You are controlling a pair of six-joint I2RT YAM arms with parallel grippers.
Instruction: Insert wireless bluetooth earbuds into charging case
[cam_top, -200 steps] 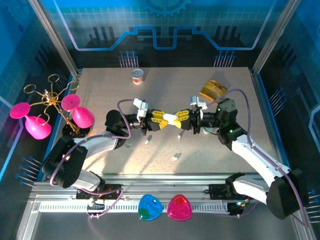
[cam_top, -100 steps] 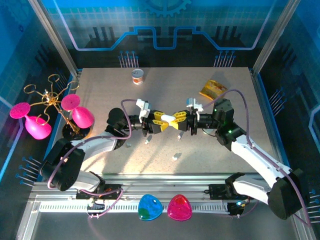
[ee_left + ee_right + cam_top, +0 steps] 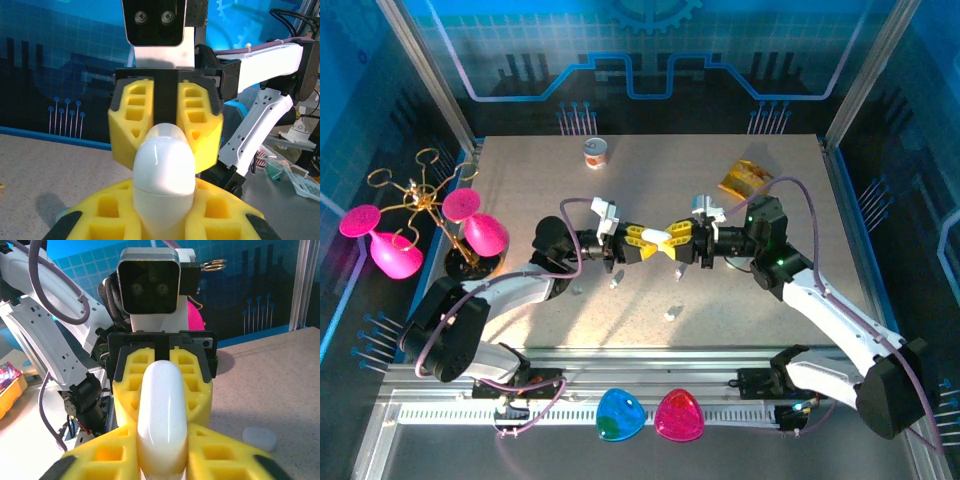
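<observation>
A white oval charging case (image 3: 663, 238) hangs above the middle of the table, held between the two grippers that meet tip to tip. My left gripper (image 3: 654, 244) is shut on one end of the charging case (image 3: 163, 175). My right gripper (image 3: 673, 240) has its yellow fingers (image 3: 107, 450) pressed against the sides of the other end of the charging case (image 3: 162, 410). Three tiny white earbuds lie on the table below: one (image 3: 614, 283) at the left, one (image 3: 678, 272) under the right gripper, one (image 3: 671, 314) nearer the front.
A small can (image 3: 596, 153) stands at the back, an orange snack packet (image 3: 746, 180) at the back right. A gold stand (image 3: 420, 200) with pink glasses (image 3: 485, 233) is at the left. A blue lid (image 3: 620, 414) and a pink lid (image 3: 680, 415) rest on the front rail.
Both grippers have drawn slightly closer together around the case. The left fingers have closed onto it.
</observation>
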